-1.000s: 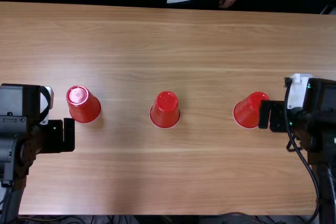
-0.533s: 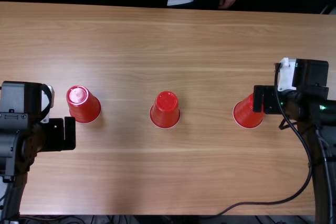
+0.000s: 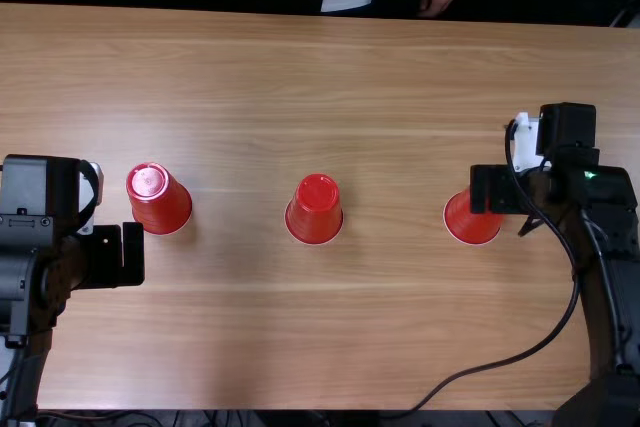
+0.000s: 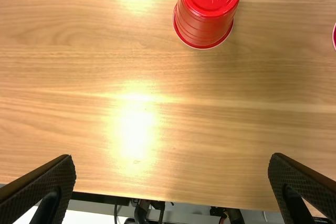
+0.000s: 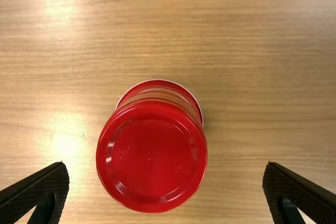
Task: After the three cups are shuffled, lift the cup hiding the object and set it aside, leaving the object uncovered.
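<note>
Three red cups stand upside down in a row on the wooden table (image 3: 320,77): the left cup (image 3: 157,199), the middle cup (image 3: 315,210) and the right cup (image 3: 468,217). My right gripper (image 3: 487,190) hovers over the right cup's outer side, open. In the right wrist view that cup (image 5: 152,156) sits between the widely spread fingers, right gripper (image 5: 165,195). My left gripper (image 3: 125,255) rests near the table's left end, just nearer than the left cup, open. The left wrist view has the left cup (image 4: 207,6) well ahead of the left gripper (image 4: 170,184). Whatever the cups cover is hidden.
The right arm's black cable (image 3: 520,347) loops over the table's near right corner. Bare wood stretches behind the cups to the far edge and between them. The middle cup's rim (image 4: 334,35) peeks in at the left wrist view's edge.
My right gripper has moved forward and to the left, from beside the right cup to over its outer side. The left arm and all three cups have stayed put.
</note>
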`<state>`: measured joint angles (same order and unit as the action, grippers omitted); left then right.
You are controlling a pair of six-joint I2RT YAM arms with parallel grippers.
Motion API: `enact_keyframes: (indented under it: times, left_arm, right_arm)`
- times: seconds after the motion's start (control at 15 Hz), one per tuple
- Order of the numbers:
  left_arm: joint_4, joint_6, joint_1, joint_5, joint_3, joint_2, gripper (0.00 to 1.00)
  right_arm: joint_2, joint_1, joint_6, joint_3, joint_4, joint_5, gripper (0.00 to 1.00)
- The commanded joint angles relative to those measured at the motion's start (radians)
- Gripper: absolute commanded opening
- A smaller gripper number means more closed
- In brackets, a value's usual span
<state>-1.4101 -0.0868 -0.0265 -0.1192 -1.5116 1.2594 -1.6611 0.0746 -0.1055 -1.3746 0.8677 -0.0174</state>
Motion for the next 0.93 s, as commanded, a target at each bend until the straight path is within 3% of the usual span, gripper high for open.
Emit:
enact_keyframes:
  times: [0.0, 0.2, 0.6, 0.73, 0.87]
  left_arm:
    - [0.002, -0.018, -0.007, 0.009, -0.013, 0.003, 1.00]
    - [0.009, -0.018, -0.007, 0.009, -0.006, 0.003, 1.00]
    - [0.011, -0.018, -0.007, 0.009, 0.010, 0.001, 1.00]
    - [0.009, -0.018, -0.007, 0.007, 0.010, 0.001, 1.00]
    - [0.009, -0.018, -0.007, 0.007, 0.016, 0.000, 1.00]
  right_arm:
    - [-0.032, 0.005, 0.004, -0.021, -0.001, -0.008, 1.00]
    - [-0.065, 0.007, 0.004, -0.015, -0.001, -0.036, 1.00]
    - [-0.146, 0.008, 0.004, -0.017, -0.001, -0.043, 1.00]
    - [-0.150, 0.008, 0.006, -0.014, -0.001, -0.043, 0.64]
    - [-0.149, 0.007, 0.004, -0.011, -0.001, -0.040, 0.44]
